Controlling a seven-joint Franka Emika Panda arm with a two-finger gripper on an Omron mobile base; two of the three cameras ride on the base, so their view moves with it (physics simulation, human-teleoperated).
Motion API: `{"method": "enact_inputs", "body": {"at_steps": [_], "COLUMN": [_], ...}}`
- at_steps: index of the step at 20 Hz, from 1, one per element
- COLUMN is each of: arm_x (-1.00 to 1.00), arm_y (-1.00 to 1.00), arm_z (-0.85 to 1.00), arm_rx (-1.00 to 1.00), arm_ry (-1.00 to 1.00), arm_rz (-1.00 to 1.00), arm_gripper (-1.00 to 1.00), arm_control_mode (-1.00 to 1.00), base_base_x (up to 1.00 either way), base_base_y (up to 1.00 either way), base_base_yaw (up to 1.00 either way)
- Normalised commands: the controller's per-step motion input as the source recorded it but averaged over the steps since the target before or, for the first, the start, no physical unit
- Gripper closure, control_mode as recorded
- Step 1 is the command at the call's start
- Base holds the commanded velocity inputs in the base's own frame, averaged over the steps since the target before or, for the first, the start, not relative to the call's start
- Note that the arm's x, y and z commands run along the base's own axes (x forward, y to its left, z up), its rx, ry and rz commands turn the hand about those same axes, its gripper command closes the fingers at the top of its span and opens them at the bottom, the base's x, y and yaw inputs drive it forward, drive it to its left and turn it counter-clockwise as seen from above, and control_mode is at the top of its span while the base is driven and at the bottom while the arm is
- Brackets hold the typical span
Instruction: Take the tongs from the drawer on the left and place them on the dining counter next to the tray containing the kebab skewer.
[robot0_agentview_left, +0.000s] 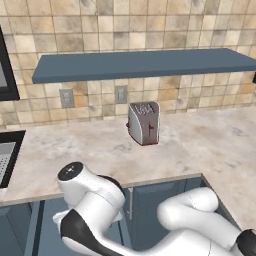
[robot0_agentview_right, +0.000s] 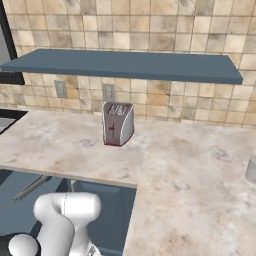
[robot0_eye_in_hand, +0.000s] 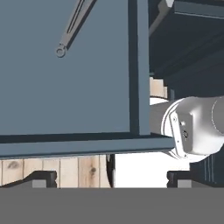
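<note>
A tiled kitchen wall with a slate-blue shelf (robot0_agentview_left: 145, 64) backs a beige marbled counter (robot0_agentview_left: 200, 140) in both base views; a silver toaster (robot0_agentview_left: 143, 123) stands near the middle of it. Below the counter edge, in the lower left of the right base view, the drawer (robot0_agentview_right: 20, 210) stands pulled out, and the tongs (robot0_agentview_right: 31, 187) lie inside it as a slim grey diagonal.

In the hand view the drawer's flat blue floor (robot0_eye_in_hand: 65, 87) takes up the left and centre, its front wall running along the lower part. The tongs (robot0_eye_in_hand: 72, 26) lie at the upper left, ring end pointing down-left, and run off the top edge. The gripper (robot0_eye_in_hand: 111, 179) sits at the bottom centre, jaws spread to their widest and holding nothing, apparently just outside the drawer's front wall.

Judgement: the drawer is open and the step in hand is the reach for the tongs. The next move calls for carrying the hand forward over the wall, lining the jaws across the tongs' arms, then descending.
</note>
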Motion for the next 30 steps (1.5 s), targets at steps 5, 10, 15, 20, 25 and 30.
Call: {"method": "enact_inputs", "body": {"at_steps": [5,10,15,20,25,30], "arm_x": [0.34,0.39,0.35,0.21,0.17,0.12], "arm_y": [0.0,0.0,0.0,0.0,0.0,0.05], "arm_z": [-0.29,-0.26,-0.21,-0.24,-0.26,-0.26], "arm_rx": [0.05,0.02,0.02,0.03,0.05,0.08], "arm_ry": [-0.02,-0.03,-0.03,-0.08,-0.06,-0.04], "arm_rz": [0.0,-0.01,-0.02,0.0,-0.02,-0.07], "arm_gripper": [-1.0,-1.0,-1.0,-1.0,-1.0,-1.0], "arm_control_mode": [-1.0,-1.0,-1.0,-1.0,-1.0,-1.0], "base_base_x": [0.0,0.0,0.0,0.0,0.0,0.0], "base_base_y": [0.0,0.0,0.0,0.0,0.0,0.0], "base_base_yaw": [0.0,0.0,0.0,0.0,0.0,0.0]}}
